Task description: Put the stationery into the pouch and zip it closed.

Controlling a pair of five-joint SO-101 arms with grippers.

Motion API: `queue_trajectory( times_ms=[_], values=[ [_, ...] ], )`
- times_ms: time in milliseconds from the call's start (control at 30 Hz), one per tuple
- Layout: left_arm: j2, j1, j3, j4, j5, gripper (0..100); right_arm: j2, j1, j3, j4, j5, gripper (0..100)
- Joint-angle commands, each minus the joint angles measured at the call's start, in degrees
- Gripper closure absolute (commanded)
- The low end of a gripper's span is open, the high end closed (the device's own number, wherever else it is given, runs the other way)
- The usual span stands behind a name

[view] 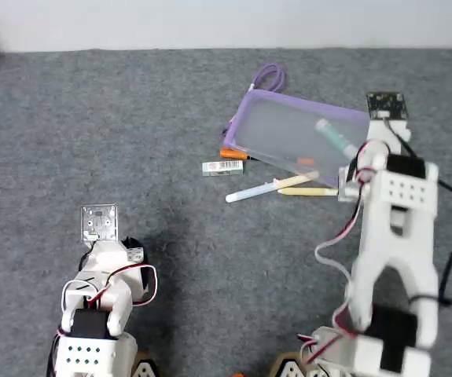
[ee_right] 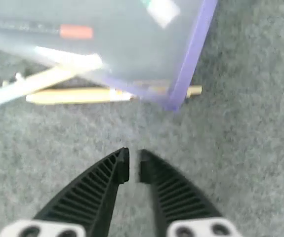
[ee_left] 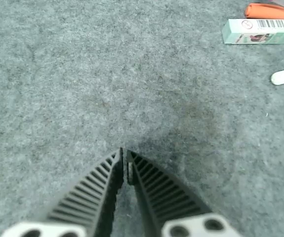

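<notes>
A translucent purple pouch (view: 288, 133) lies at the far right of the table with a teal pen (view: 333, 135) inside it. Along its near edge lie an orange marker (view: 230, 154), a small white box (view: 222, 167), a pale blue pen (view: 251, 191) and yellow pencils (view: 308, 190). My right arm (view: 395, 196) hangs over the pouch's near right corner. My right gripper (ee_right: 133, 165) sits just short of that corner (ee_right: 174, 101) and a yellow pencil (ee_right: 77, 95), its fingers nearly together and holding nothing. My left gripper (ee_left: 125, 153) is shut and empty over bare carpet, with the box (ee_left: 258, 31) and marker (ee_left: 270, 10) well ahead.
Grey carpet (view: 131, 118) covers the table. A purple cord loop (view: 269, 77) sticks out from the pouch's far corner. The left arm (view: 104, 275) stands at the near left, with open carpet between it and the stationery.
</notes>
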Motion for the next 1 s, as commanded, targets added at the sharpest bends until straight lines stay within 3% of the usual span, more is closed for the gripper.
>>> queue_trajectory(
  times_ms=[0, 67, 600, 667, 800, 967],
  values=[
    [-0.7, -0.35, -0.4, -0.97, 0.44, 99, 5.32, 0.75, -9.14, -0.48, 0.44, 73.1],
    [-0.7, -0.35, -0.4, -0.97, 0.44, 99, 8.57, 1.36, -12.57, -0.92, -0.7, 69.3],
    [-0.7, -0.35, -0.4, -0.97, 0.44, 99, 37.23, 0.22, -35.16, -0.04, -1.93, 70.1],
    [-0.7, -0.35, -0.4, -0.97, 0.44, 99, 37.93, -1.1, -35.43, 2.24, -1.67, 75.9],
    [-0.7, -0.35, -0.4, -0.97, 0.44, 99, 37.85, -3.82, -35.43, 6.46, -1.49, 97.3],
    [-0.7, -0.35, -0.4, -0.97, 0.44, 99, 37.67, -5.67, -35.69, 12.7, -1.32, 98.9]
  ],
)
